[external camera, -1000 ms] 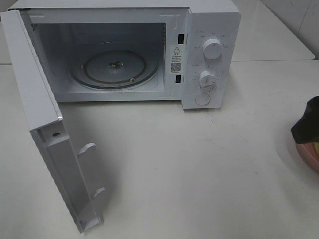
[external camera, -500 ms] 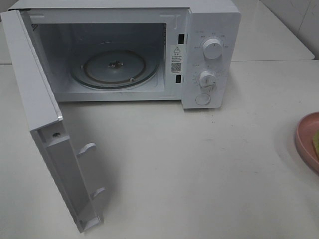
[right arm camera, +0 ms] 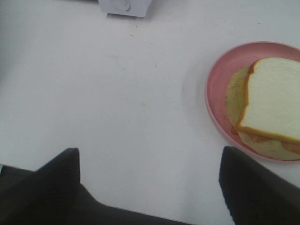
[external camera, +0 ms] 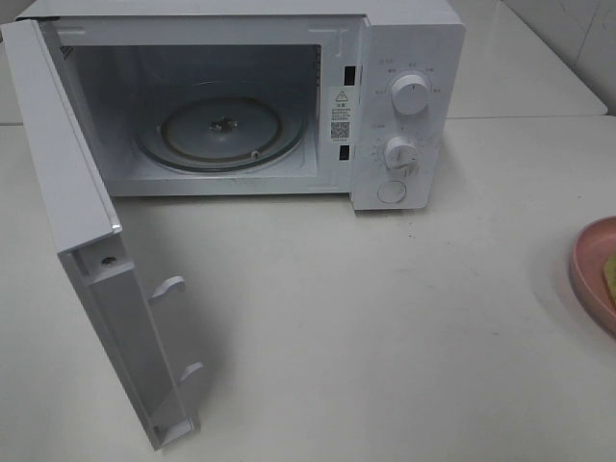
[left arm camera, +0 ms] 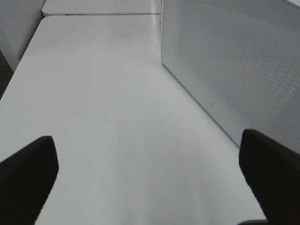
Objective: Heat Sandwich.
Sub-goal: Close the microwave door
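The sandwich (right arm camera: 274,98), white bread over a pale yellow-green layer, lies on a round pink plate (right arm camera: 215,89). In the exterior view only a sliver of the sandwich (external camera: 610,277) and part of the plate (external camera: 589,265) show at the right edge. My right gripper (right arm camera: 150,187) is open and empty over bare table, short of the plate. The white microwave (external camera: 404,106) stands at the back with its door (external camera: 67,173) swung wide to the left and a bare glass turntable (external camera: 221,130) inside. My left gripper (left arm camera: 150,183) is open and empty beside the door's perforated outer face (left arm camera: 234,65). Neither gripper shows in the exterior view.
The open door juts toward the front left of the white table (external camera: 385,327). Two knobs (external camera: 411,94) and a round button sit on the microwave's right panel. The table's left edge (left arm camera: 18,79) runs beside the left gripper.
The right gripper's dark tip, above the plate at the right edge a second ago, has drawn out of the exterior view. The plate now shows uncovered.
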Controlling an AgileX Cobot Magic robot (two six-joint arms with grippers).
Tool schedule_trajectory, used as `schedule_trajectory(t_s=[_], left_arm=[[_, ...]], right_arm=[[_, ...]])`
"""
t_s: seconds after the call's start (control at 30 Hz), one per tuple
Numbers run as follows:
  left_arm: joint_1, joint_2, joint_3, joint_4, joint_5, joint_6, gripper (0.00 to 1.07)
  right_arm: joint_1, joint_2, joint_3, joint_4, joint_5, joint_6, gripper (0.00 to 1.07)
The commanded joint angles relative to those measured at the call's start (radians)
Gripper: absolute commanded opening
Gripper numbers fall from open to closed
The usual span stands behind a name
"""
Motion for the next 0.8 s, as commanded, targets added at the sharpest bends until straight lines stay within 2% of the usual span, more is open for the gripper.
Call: schedule_trajectory(t_s=[0.03,0.07,0.33,0.63,0.8], left_arm=[[0.004,-0.027,0.003,-0.005,-0.013,-0.007,1.03],[0.004,-0.027,0.003,-0.005,-0.013,-0.007,1.03],[0.004,-0.027,0.003,-0.005,-0.013,-0.007,1.03],[0.004,-0.027,0.003,-0.005,-0.013,-0.007,1.03],[0.004,-0.026,0.003,-0.005,-0.013,-0.007,1.03]], right_arm=[[-0.07,-0.08,0.025,0.002,-0.007,-0.013,0.77],[-0.104,-0.124,0.039,0.003,-0.013,-0.029,0.77],[-0.185,-0.28,0.106,0.018,0.01,-0.038,0.76],[-0.193,-0.398,0.106,0.026,0.01,-0.056,0.76],[-0.193,-0.396,0.106,0.028,0.01,-0.057,0.76]])
